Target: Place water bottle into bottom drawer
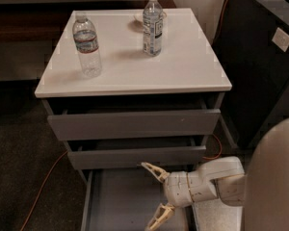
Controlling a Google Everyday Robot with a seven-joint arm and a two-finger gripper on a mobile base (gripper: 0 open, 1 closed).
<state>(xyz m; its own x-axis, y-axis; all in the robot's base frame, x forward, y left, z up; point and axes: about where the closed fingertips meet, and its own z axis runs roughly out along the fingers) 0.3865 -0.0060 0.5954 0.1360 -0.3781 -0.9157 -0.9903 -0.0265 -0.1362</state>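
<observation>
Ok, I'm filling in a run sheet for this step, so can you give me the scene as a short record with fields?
water bottle: short, wide clear plastic bottle with a clear top and red-banded label, upright on the left of the cabinet's white top
taller bottle: slim, clear, upright nearer the back, apart from the first
bottom drawer: lowest grey drawer, pulled open, tray showing
gripper: open, holding nothing, over the open drawer
task state: bottle not yet picked up

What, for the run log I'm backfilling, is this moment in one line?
gripper: open, empty, low over bottom drawer | bottom drawer: pulled open | water bottle: upright on cabinet top, untouched
</observation>
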